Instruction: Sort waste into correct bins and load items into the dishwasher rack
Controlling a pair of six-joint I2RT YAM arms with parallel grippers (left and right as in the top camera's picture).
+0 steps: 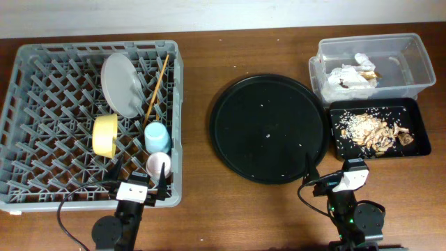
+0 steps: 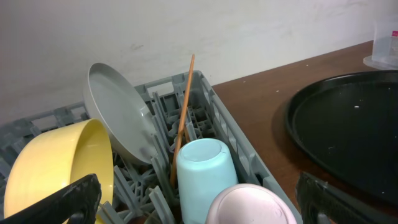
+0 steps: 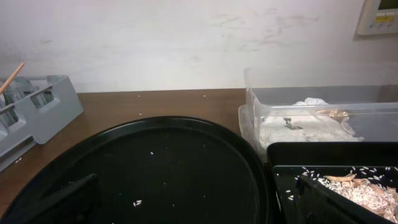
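The grey dishwasher rack [image 1: 42, 111] holds the pale plate [image 1: 120, 84], yellow bowl [image 1: 106, 134], blue cup [image 1: 157, 137], pink cup [image 1: 158, 164] and chopsticks [image 1: 157, 87]. They also show in the left wrist view: plate [image 2: 118, 112], bowl [image 2: 56, 165], blue cup [image 2: 204, 171], pink cup [image 2: 252, 205], chopsticks [image 2: 183, 112]. White napkins [image 1: 352, 75] lie in the clear tub [image 1: 411, 66]. Food scraps [image 1: 373, 130] lie in the black rectangular tray [image 1: 418, 115]. My left gripper [image 1: 139, 187] is open and empty at the rack's near edge. My right gripper [image 1: 334, 180] is open and empty near the round tray's front.
The large round black tray [image 1: 268, 129] sits mid-table with a few rice grains on it; it also shows in the right wrist view [image 3: 168, 168]. Bare wooden table [image 1: 198, 97] lies between rack and tray. A wall stands behind the table.
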